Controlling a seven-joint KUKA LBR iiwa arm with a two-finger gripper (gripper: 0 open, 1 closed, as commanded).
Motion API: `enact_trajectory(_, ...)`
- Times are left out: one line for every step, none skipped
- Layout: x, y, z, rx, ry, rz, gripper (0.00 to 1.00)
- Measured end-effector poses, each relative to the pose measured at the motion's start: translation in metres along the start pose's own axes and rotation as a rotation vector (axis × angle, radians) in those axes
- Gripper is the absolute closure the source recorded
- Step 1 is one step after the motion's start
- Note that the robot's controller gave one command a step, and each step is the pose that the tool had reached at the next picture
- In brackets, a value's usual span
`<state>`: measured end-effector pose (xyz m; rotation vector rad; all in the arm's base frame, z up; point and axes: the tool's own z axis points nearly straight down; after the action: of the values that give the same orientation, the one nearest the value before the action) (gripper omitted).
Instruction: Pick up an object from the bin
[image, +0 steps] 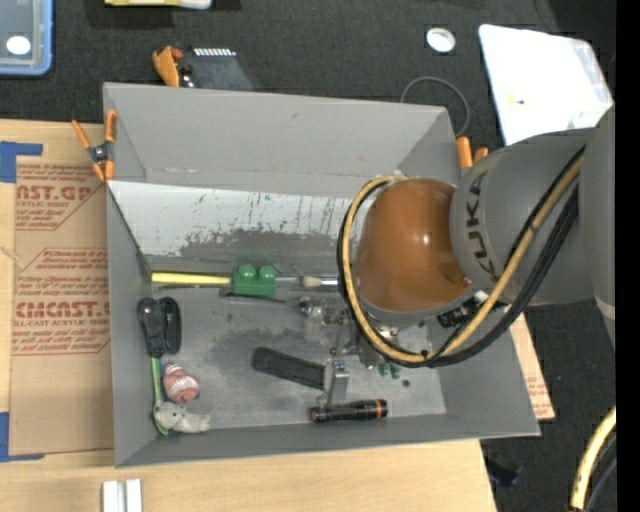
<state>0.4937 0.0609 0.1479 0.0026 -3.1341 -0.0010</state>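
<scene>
The dark pen (347, 410) lies lengthwise left-to-right at the bin's (280, 140) near wall, just below what seem the fingers (340, 375), a black bar (288, 367) just left of them; whether they are released or clenched cannot be told.

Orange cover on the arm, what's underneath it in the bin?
The orange cover hides the floor of the bin beneath it. At its lower left edge the gripper pokes out, near a dark marker and a black flat bar. Anything else under it cannot be seen.
</scene>
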Motion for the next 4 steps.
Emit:
enact_trajectory(-0.002,0.000,-0.003,-0.001,-0.007,0.001,0.00)
enact_trajectory(0.009,0.006,0.057,-0.003,-0.011,0.162,0.00)
enact_trajectory(0.013,0.002,0.031,-0.002,-0.005,0.226,0.00)
enact_trajectory(0.011,0.005,0.068,-0.002,-0.009,0.203,0.00)
